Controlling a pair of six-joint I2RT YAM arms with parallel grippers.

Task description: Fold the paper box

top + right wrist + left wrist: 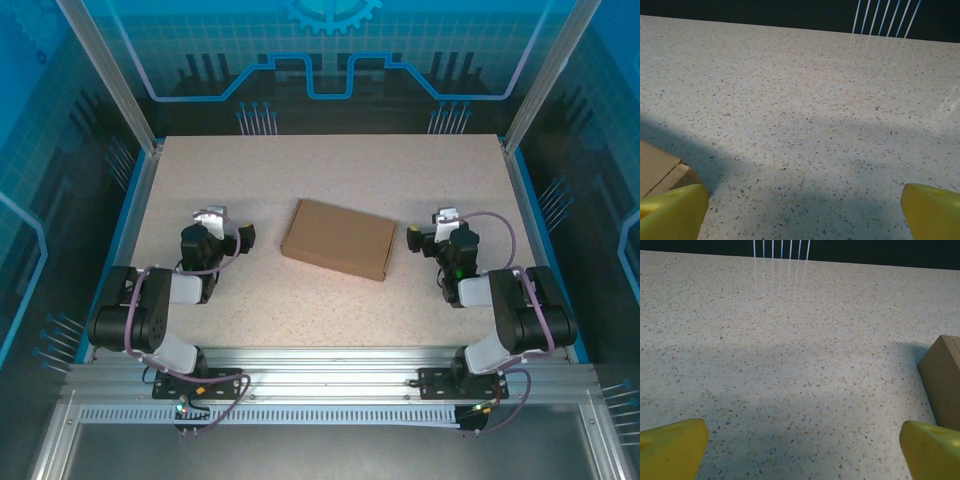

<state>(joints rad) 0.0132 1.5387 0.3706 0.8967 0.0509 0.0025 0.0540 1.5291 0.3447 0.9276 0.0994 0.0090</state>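
Now | one paper box (folded) | two, jaws spread: left hand, right hand

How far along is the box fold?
Done: the paper box sits closed on the table, no flaps sticking out from above. In hand: nothing; left end effector and right end effector stand open, clear of it. Left: apparently nothing.

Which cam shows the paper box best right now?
Top external: the whole paper box is in frame, a closed brown rectangle lying slightly skewed mid-table. Left wrist catches one corner of it at the right edge. Right wrist catches a sliver at lower left.
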